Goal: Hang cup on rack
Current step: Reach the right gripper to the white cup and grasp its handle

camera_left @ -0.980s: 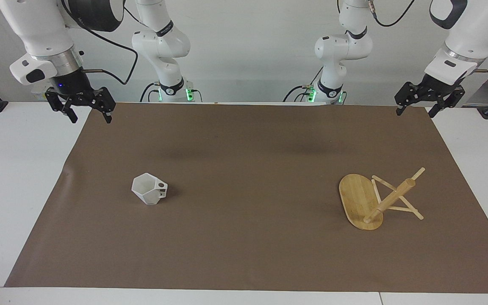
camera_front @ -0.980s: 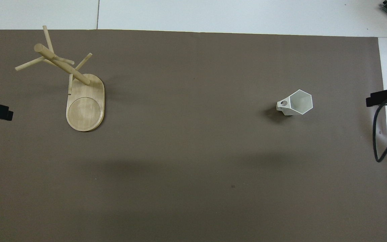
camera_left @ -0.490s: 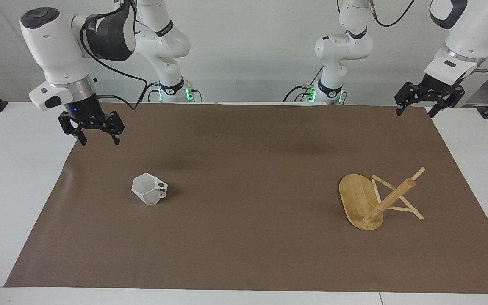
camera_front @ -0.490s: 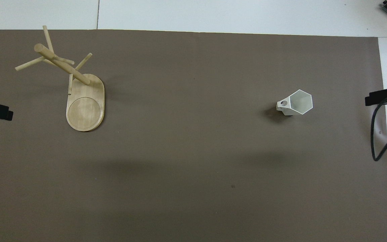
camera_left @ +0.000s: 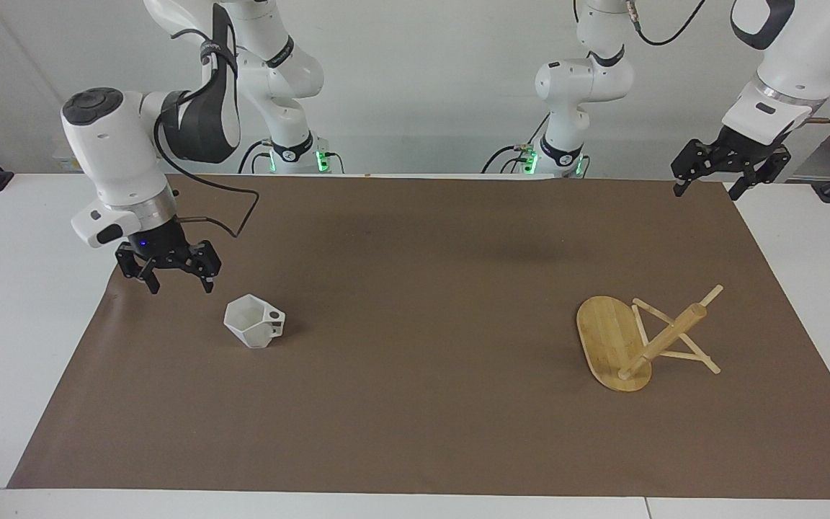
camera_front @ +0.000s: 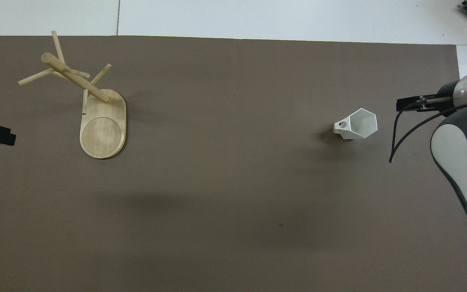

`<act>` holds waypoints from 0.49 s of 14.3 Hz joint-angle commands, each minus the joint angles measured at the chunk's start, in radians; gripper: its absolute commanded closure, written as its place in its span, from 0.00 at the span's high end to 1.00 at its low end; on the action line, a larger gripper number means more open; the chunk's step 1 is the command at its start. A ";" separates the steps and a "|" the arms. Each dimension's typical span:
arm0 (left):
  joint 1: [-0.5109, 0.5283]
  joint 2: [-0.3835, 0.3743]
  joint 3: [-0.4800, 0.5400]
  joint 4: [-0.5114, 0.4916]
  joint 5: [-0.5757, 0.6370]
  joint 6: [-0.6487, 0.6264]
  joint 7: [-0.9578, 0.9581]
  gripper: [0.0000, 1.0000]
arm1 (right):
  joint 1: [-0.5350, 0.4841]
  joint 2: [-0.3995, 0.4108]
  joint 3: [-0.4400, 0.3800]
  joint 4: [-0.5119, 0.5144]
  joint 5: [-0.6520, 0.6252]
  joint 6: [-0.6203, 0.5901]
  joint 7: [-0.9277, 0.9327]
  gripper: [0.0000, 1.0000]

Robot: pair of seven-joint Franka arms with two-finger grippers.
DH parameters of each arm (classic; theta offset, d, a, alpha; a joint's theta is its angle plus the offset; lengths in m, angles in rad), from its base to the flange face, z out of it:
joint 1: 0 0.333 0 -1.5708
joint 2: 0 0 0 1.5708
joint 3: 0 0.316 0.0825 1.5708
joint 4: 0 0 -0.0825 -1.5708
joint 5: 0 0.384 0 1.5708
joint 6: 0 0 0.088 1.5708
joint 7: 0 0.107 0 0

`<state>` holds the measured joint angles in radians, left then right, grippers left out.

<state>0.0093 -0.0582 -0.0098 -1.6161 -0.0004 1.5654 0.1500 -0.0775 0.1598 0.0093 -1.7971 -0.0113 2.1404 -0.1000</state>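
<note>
The white faceted cup stands upright on the brown mat toward the right arm's end, its handle pointing toward the left arm's end; it also shows in the overhead view. The bamboo rack sits on its oval base toward the left arm's end, its post slanting up with thin pegs crossing it; it also shows in the overhead view. My right gripper is open and empty, high over the mat beside the cup, not touching it. My left gripper is open and waits over the mat's corner by its base.
The brown mat covers most of the white table. A black cable hangs from the right arm near the cup. Only a tip of the left gripper shows in the overhead view.
My right gripper has come down and moved from the mat's corner near its base to just beside the cup. The cup, the rack and the left arm have not moved.
</note>
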 commanded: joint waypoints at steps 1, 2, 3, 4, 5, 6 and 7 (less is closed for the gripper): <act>0.012 -0.018 -0.004 -0.018 -0.018 -0.008 0.016 1.00 | -0.002 0.026 0.020 -0.013 0.004 0.018 0.049 1.00; 0.012 -0.018 -0.004 -0.018 -0.018 -0.008 0.016 1.00 | -0.002 0.030 0.020 -0.028 0.004 0.021 0.051 1.00; 0.012 -0.018 -0.004 -0.018 -0.018 -0.008 0.016 1.00 | -0.001 0.032 0.020 -0.040 0.004 0.033 0.052 1.00; 0.012 -0.018 -0.004 -0.018 -0.018 -0.008 0.016 1.00 | -0.001 0.033 0.020 -0.062 0.004 0.062 0.055 1.00; 0.012 -0.018 -0.004 -0.018 -0.018 -0.008 0.016 1.00 | -0.001 0.038 0.020 -0.080 0.004 0.091 0.057 1.00; 0.012 -0.018 -0.006 -0.018 -0.018 -0.008 0.016 1.00 | -0.001 0.044 0.020 -0.096 0.004 0.108 0.057 1.00; 0.012 -0.018 -0.004 -0.018 -0.018 -0.008 0.016 1.00 | -0.001 0.055 0.020 -0.100 0.004 0.122 0.057 1.00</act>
<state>0.0093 -0.0582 -0.0098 -1.6161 -0.0004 1.5653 0.1500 -0.0714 0.2112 0.0214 -1.8623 -0.0113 2.2172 -0.0655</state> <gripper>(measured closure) 0.000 0.000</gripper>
